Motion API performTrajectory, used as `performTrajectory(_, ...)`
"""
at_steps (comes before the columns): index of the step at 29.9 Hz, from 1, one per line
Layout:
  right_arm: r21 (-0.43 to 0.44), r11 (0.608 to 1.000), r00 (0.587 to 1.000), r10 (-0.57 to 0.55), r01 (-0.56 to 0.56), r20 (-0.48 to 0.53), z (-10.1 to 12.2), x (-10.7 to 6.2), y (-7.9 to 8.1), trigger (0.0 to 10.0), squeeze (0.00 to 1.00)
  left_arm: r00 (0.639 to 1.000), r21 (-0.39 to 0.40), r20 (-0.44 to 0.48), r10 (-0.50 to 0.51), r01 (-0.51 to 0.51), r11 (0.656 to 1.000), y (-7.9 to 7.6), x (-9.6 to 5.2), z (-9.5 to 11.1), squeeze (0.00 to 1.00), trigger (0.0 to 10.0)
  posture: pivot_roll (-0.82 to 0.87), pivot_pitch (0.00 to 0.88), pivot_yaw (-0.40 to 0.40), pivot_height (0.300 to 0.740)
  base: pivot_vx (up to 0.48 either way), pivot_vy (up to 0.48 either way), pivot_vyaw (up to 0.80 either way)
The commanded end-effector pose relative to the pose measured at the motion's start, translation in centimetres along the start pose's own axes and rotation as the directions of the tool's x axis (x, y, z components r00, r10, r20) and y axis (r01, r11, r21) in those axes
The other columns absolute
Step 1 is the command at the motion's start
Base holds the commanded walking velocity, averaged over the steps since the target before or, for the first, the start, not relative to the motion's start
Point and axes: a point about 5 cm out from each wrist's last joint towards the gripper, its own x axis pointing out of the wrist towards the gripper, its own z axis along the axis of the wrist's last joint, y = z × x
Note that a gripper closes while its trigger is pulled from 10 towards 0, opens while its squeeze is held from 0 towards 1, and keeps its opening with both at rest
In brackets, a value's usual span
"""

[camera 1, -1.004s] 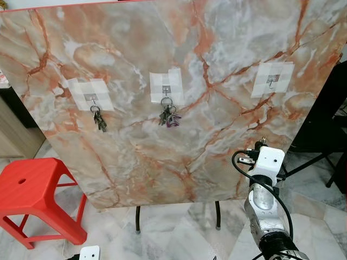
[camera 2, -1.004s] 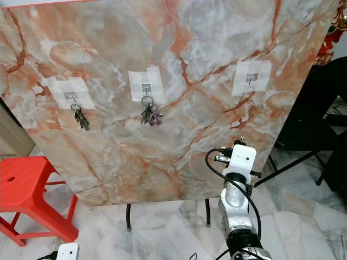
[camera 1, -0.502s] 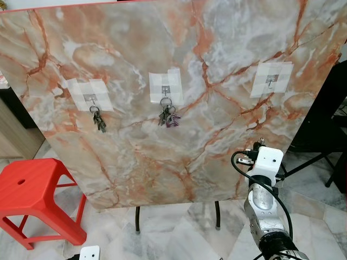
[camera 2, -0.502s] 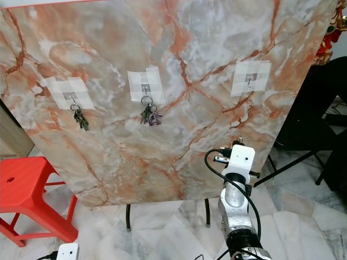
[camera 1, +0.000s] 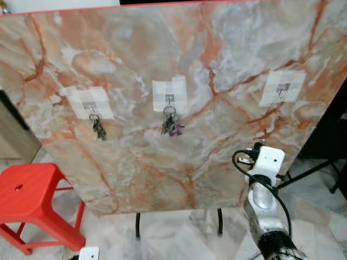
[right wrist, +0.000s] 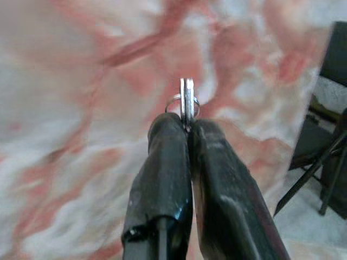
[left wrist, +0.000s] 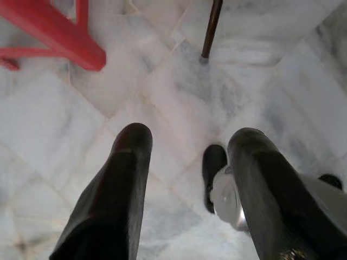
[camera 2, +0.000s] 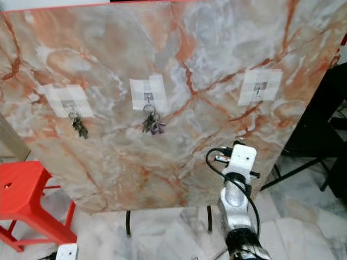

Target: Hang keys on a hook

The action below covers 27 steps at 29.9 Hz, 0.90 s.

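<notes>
Marble board faces raised right end effector, pinching keys.

Right hook bare, 2 hooks hold keys

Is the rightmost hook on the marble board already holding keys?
No: the rightmost hook is bare, while the left hook's keys and the middle hook's keys hang on the marble board.

The right pincer pinches a key ring before the marble board.
</notes>
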Motion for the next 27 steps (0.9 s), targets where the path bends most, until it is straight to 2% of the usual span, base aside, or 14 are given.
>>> performTrajectory(1, -0.003, 1.000, 1.000, -0.029, 0.029, -0.011, -0.1, 0.2, -0.8, 10.0, 0.00, 1.000, 0.008, 0.004, -0.012, 0.012, 1.000, -0.4, 0.1, 0.1, 0.00, 10.0, 0.04, 0.000, 0.029, 0.740, 0.266, 0.000, 0.00)
performTrajectory(4, -0.003, 0.999, 0.999, -0.033, 0.033, -0.012, -0.1, 0.2, -0.9, 10.0, 0.00, 1.000, 0.007, 0.005, -0.012, 0.012, 1.000, -0.4, 0.1, 0.1, 0.00, 10.0, 0.04, 0.000, 0.029, 0.740, 0.266, 0.000, 0.00)
performTrajectory(12, -0.003, 0.998, 0.998, -0.057, 0.057, 0.001, 0.0, 0.2, -1.1, 10.0, 0.00, 1.000, 0.006, 0.001, -0.020, 0.020, 1.000, -0.6, 0.0, 0.0, 0.00, 10.0, 0.04, 0.000, 0.029, 0.740, 0.000, 0.000, 0.00)
performTrajectory(16, -0.014, 0.996, 0.995, -0.092, 0.093, 0.039, 0.6, 0.4, -1.6, 10.0, 0.00, 1.000, 0.007, -0.001, -0.020, 0.020, 1.000, -0.6, 0.0, 0.0, 0.00, 10.0, 0.04, 0.000, 0.030, 0.740, 0.000, 0.000, 0.00)
performTrajectory(17, -0.055, 0.993, 0.992, -0.098, 0.102, 0.084, 1.2, 0.5, -1.7, 10.0, 0.00, 1.000, 0.009, -0.002, -0.019, 0.019, 1.000, -0.6, 0.0, 0.0, 0.00, 10.0, 0.04, 0.000, 0.030, 0.740, 0.000, 0.000, 0.00)
performTrajectory(19, -0.071, 0.992, 0.988, -0.095, 0.104, 0.121, 1.7, 0.6, -1.6, 10.0, 0.00, 1.000, 0.010, -0.003, -0.019, 0.019, 1.000, -0.6, 0.0, -0.1, 0.00, 10.0, 0.04, 0.000, 0.030, 0.740, 0.000, 0.000, 0.00)
performTrajectory(22, -0.069, 0.992, 0.986, -0.096, 0.106, 0.135, 2.0, 0.7, -1.6, 10.0, 0.00, 1.000, 0.010, -0.003, -0.018, 0.018, 1.000, -0.6, 0.0, 0.0, 0.00, 10.0, 0.04, 0.000, 0.031, 0.740, 0.000, 0.000, 0.00)
performTrajectory(25, -0.068, 0.993, 0.981, -0.088, 0.101, 0.175, 3.0, 1.0, -1.3, 10.0, 0.00, 1.000, 0.010, -0.003, -0.018, 0.018, 1.000, -0.5, 0.0, 0.0, 0.00, 10.0, 0.04, 0.000, 0.034, 0.740, 0.000, 0.000, 0.00)
performTrajectory(27, -0.072, 0.994, 0.969, -0.068, 0.087, 0.237, 4.5, 1.5, -0.8, 10.0, 0.00, 1.000, 0.011, -0.003, -0.017, 0.017, 1.000, -0.5, 0.1, 0.0, 0.00, 10.0, 0.04, 0.000, 0.035, 0.740, 0.000, 0.000, 0.00)
